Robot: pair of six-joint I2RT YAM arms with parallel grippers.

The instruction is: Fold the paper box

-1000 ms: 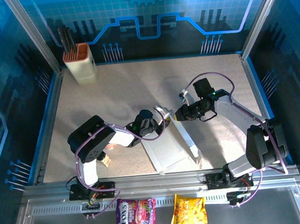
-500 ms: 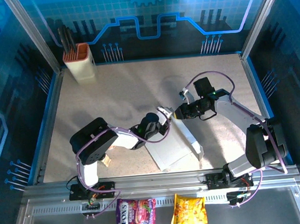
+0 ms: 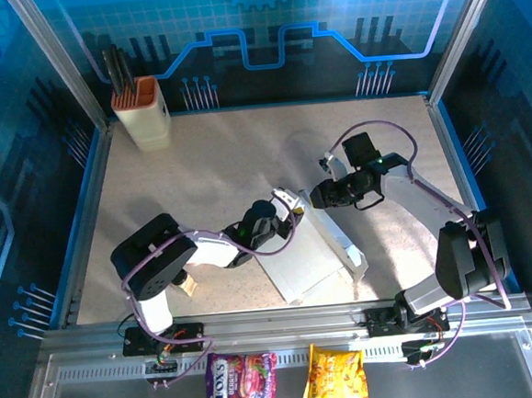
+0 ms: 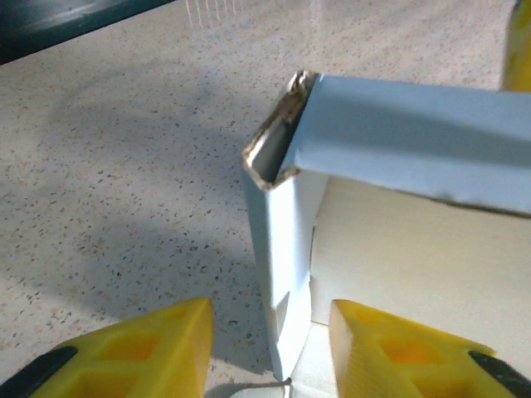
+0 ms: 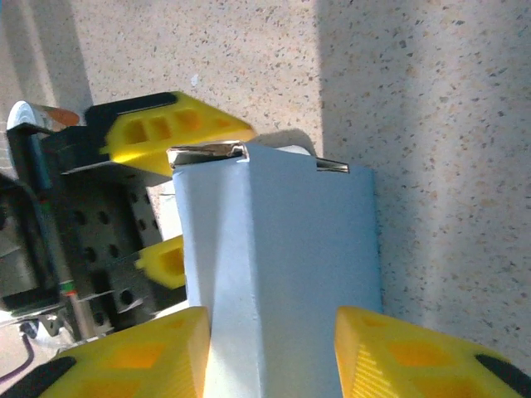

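1. The paper box [image 3: 310,262] sits on the speckled table [image 3: 199,167], close to the near edge and roughly midway between the two arms. It is only part folded: a flat white floor with a long wall raised along its right side.
2. The left gripper [image 4: 271,336] is down at the box's far end. Its jaws stand partly open, one on each side of an upright white wall. There is a clear gap between the wall and each of the yellow fingers [image 4: 133,352], so it has hold of nothing.
3. Seen from the left wrist, a second panel runs off to the right from the top of that wall, and the two meet at a corner with a brownish cut edge.
4. The right gripper [image 5: 272,319] hangs over the same corner from the other side. Its jaws are parted too. The creased white panel lies beyond the fingers, with its right edge passing behind one of them, and nothing is gripped.
5. A cream holder [image 3: 144,112] with an orange top stands in the far left corner, well apart from the box.
6. A purple snack bag [image 3: 241,383] and a yellow snack bag [image 3: 335,378] lie on the ledge in front of the arm bases.
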